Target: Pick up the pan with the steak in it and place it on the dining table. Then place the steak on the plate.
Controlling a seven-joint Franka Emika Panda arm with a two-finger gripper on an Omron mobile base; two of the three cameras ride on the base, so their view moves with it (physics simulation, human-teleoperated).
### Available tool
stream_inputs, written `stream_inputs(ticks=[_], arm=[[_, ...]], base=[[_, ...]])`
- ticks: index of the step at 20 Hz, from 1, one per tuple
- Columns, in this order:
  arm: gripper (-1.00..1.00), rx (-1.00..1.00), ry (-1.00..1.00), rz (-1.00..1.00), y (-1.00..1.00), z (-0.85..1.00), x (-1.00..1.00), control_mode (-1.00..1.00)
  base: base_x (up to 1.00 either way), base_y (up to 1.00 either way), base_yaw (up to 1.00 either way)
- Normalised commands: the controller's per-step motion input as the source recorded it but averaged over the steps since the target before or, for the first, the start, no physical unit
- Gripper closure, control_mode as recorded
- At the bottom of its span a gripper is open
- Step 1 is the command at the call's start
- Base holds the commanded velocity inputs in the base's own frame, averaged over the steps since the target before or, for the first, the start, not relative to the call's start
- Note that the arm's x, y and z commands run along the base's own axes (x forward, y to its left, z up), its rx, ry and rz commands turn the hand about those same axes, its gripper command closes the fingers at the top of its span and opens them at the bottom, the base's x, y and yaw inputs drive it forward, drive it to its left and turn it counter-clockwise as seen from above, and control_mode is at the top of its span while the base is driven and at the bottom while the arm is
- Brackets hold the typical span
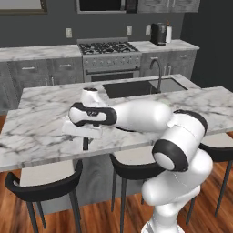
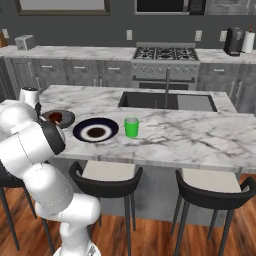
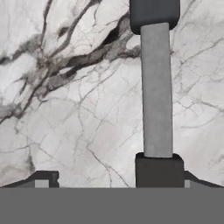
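End effector [image 3: 116, 177]: jaws spread wide, gripping nothing; right fingertip [image 3: 159, 169] beside the near end of the pan handle, left fingertip [image 3: 41, 178] well to the side over bare marble.
Arm pose: bent low and stretched across the near edge of the bench [image 1: 36, 132], hand pointing down.
Pan handle [image 3: 156, 87]: long, straight, grey shaft with darker ends, lying flat on the stone.
Pan [image 2: 58, 118]: small, round, shallow, dark grey, on the bench just beside the plate.
Steak [image 2: 56, 117]: reddish-brown lump inside the pan.
Plate [image 2: 95, 130]: round, flat, dark with a pale ring, between pan and green cup [image 2: 131, 127].
Bench surface: white-and-grey veined marble, built-in sink [image 1: 143, 86] further back.
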Motion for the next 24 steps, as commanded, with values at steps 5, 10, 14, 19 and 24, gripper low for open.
stream_inputs(ticks=[5,10,14,19,24], arm=[[-1.00,0.00,-0.09,-0.03,-0.06,0.47,-0.16,-1.00],[-1.00,-0.10,-0.06,-0.01,-0.25,-0.01,-0.33,-1.00],[-1.00,-0.24,-0.01,0.00,-0.19,-0.70,-0.10,-1.00],[-1.00,-0.13,-0.05,0.00,-0.21,-0.43,0.09,-1.00],[-1.00,0.00,0.00,-0.04,-0.04,0.68,0.34,-1.00]], base=[[0.00,0.00,0.00],[0.00,0.00,0.00],[0.00,0.00,0.00],[0.00,0.00,0.00],[0.00,0.00,0.00]])
